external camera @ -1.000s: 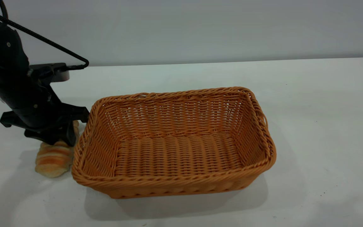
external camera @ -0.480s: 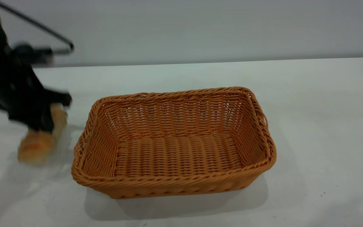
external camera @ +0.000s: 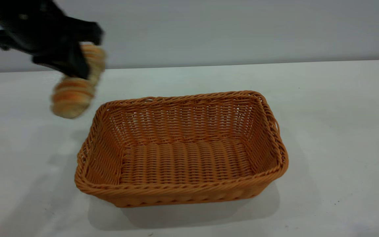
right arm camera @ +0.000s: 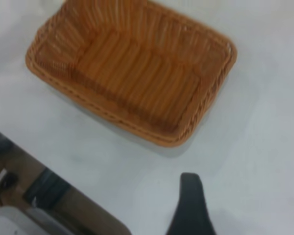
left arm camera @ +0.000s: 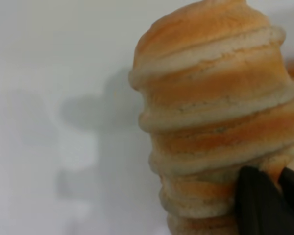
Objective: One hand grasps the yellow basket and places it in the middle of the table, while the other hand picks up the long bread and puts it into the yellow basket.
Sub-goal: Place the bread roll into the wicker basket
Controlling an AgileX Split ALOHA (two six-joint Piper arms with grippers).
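Left gripper (external camera: 77, 62) clamped on bread (external camera: 75, 86), aloft beyond basket's far-left corner. Basket (external camera: 183, 191) mid-table (external camera: 341, 131), its left rim between bread and interior. Right gripper (right arm camera: 191, 205): fingers' state can't tell.

Bright, even light; soft shadow under the yellow basket (external camera: 181, 149); long bread (external camera: 76, 85) motion-blurred; right wrist view soft.

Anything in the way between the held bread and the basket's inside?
Nothing: in the exterior view only air and the left braided rim separate the long bread, clamped in the left gripper, from the yellow basket.
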